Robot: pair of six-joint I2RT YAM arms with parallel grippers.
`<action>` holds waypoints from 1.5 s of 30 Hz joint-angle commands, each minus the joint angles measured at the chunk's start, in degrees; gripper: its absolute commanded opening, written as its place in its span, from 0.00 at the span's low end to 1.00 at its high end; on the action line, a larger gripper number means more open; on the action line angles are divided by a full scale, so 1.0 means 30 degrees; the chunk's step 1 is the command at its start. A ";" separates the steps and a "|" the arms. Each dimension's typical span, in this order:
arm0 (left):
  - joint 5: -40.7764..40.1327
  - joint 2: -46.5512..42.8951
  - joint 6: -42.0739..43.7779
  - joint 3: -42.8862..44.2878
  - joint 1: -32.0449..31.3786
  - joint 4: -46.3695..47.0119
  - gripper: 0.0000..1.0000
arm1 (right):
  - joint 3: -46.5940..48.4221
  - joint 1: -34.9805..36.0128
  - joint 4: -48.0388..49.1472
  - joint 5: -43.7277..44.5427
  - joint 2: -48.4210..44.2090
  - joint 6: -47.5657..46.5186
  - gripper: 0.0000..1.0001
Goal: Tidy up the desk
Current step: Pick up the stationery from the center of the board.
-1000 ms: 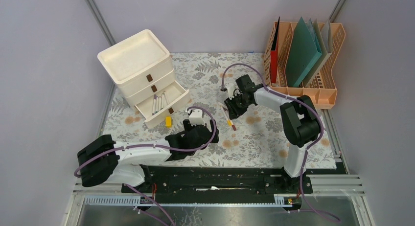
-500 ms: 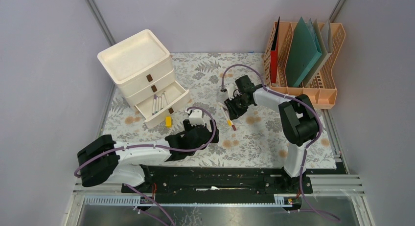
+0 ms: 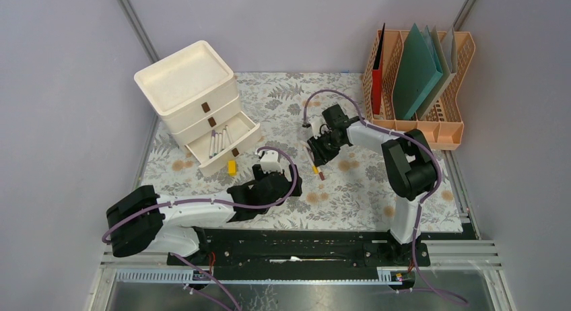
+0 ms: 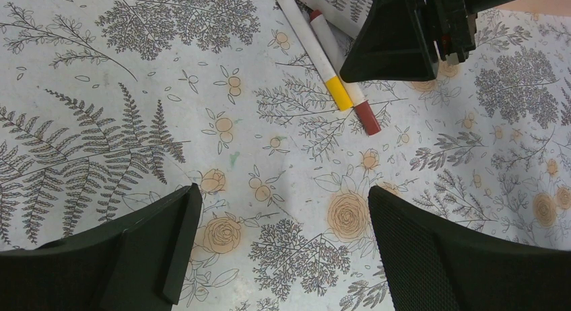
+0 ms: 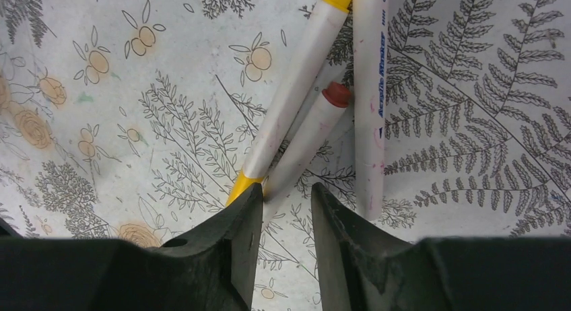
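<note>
Since a second ago the right gripper (image 5: 286,190) has edged lower over the markers; the left arm has not shifted. The flat rectangular worktop (image 3: 283,95), clothed in pale grey with fern leaves and tan flowers, fills the middle of the overhead view. A cream three-drawer plastic chest (image 3: 192,89) stands at its far left, bottom drawer pulled out, and a peach plastic file rack (image 3: 431,82) at far right. The left gripper (image 4: 283,193) hangs wide open and empty near the front. The right gripper's fingers stand narrowly parted astride the barrel of the red-capped white marker (image 5: 306,136), which touches the yellow-capped white marker (image 5: 289,95); nothing looks clamped yet. The step in hand seems to be picking up a marker. Next it must close on one alone, then lift, probably toward the open drawer.
</note>
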 commanded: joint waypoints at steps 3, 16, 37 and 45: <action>0.0074 -0.0413 -0.0028 -0.0214 -0.0059 0.0852 0.99 | 0.0319 0.0403 -0.0111 0.2502 0.0534 -0.0174 0.34; 0.1304 -0.1283 -0.0637 -0.2260 -0.0074 0.4909 0.99 | 0.0057 0.1261 -0.0293 0.4728 0.0509 -0.1473 0.35; 0.2524 -0.1770 0.1791 -0.4366 -0.0050 1.1146 0.99 | 0.0229 0.1276 -0.0833 0.3171 0.0847 -0.1245 0.00; 0.2906 -0.1612 0.1946 -0.4356 -0.0037 1.1855 0.99 | 0.0231 0.1252 -0.0964 0.1974 0.0036 -0.1015 0.00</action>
